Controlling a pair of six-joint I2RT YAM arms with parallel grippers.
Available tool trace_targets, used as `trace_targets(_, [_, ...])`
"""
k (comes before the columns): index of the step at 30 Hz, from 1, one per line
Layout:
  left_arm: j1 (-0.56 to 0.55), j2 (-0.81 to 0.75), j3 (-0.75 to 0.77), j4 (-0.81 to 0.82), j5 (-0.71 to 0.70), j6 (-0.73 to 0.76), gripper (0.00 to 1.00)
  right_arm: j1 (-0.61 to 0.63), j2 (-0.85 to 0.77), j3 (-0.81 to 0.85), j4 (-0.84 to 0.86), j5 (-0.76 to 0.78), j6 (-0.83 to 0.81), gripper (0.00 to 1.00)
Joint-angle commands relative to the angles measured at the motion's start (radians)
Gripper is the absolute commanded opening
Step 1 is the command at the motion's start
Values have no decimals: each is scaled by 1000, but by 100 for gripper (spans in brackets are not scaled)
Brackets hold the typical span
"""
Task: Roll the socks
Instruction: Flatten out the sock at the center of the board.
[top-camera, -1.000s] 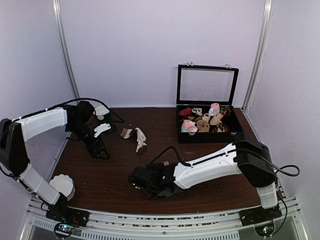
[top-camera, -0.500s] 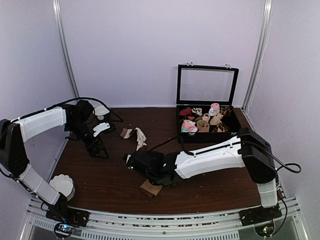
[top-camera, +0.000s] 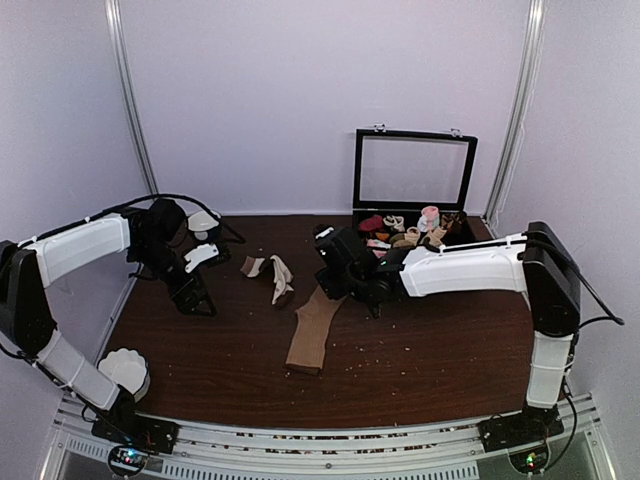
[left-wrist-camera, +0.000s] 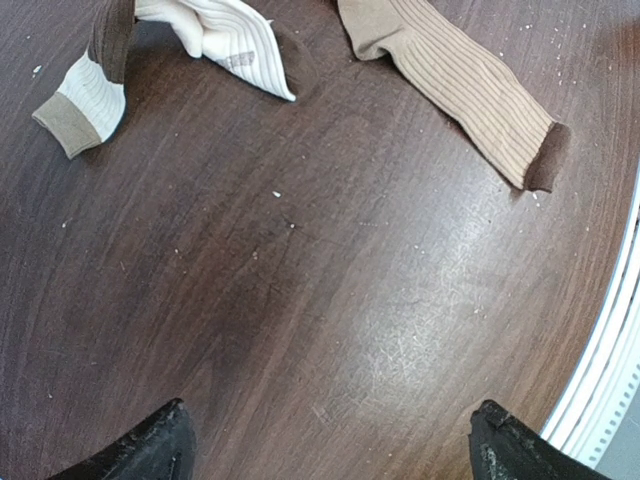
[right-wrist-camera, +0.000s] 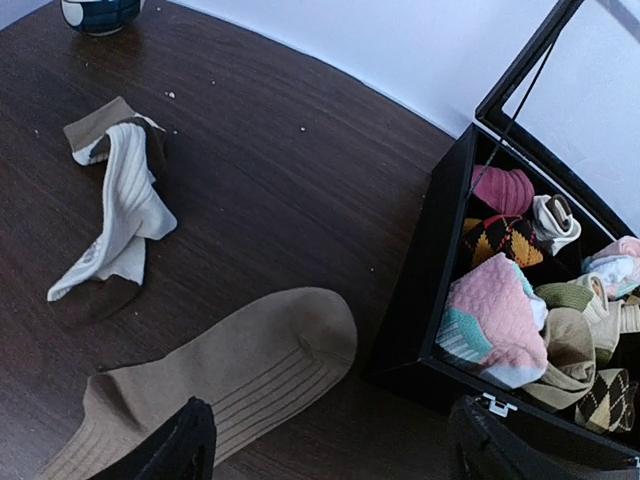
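Note:
One tan sock (top-camera: 312, 335) lies stretched flat on the brown table, with its rounded end toward the box. It also shows in the right wrist view (right-wrist-camera: 230, 375) and the left wrist view (left-wrist-camera: 450, 75). The other sock (top-camera: 278, 275) is a crumpled whitish and brown heap to its back left, also seen in the right wrist view (right-wrist-camera: 115, 215) and the left wrist view (left-wrist-camera: 215, 35). My right gripper (top-camera: 352, 288) (right-wrist-camera: 340, 450) is open and empty, just above the flat sock's rounded end. My left gripper (top-camera: 197, 298) (left-wrist-camera: 330, 460) is open and empty over bare table, left of the crumpled sock.
A black box (top-camera: 420, 275) with its lid raised holds several rolled socks, one of them pink (right-wrist-camera: 495, 315); its front corner (right-wrist-camera: 420, 300) is close to my right gripper. A cup (top-camera: 205, 222) stands at the back left. A white round object (top-camera: 125, 370) sits at the front left.
My right arm swung from the front centre back toward the box. The tan sock, bunched under it before, now lies stretched out and free. The left arm has not moved.

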Motion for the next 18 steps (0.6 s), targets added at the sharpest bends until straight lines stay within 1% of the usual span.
trace_targets(1, [-1, -11, 4, -6, 13, 17, 98, -39, -73, -17, -16, -29, 152, 83])
trace_targets(4, [-2, -7, 8, -6, 10, 16, 98, -63, -141, -38, -11, -30, 190, 81])
trace_targets(7, [-3, -4, 11, -6, 13, 15, 98, -47, -217, -103, 51, -103, 128, 79])
trace_targets(9, [-2, -3, 11, -7, 14, 19, 98, -7, -248, -152, 68, -129, 80, 79])
trace_targets(13, [-2, -2, 6, -6, 17, 28, 98, 163, -282, -291, 103, -156, -30, 79])
trace_targets(16, [-2, -2, 2, -12, 28, 39, 98, 291, -294, -440, 234, -188, -117, 80])
trace_targets(18, [-3, -5, 0, -12, 29, 46, 98, 349, -292, -505, 313, -214, -151, 80])
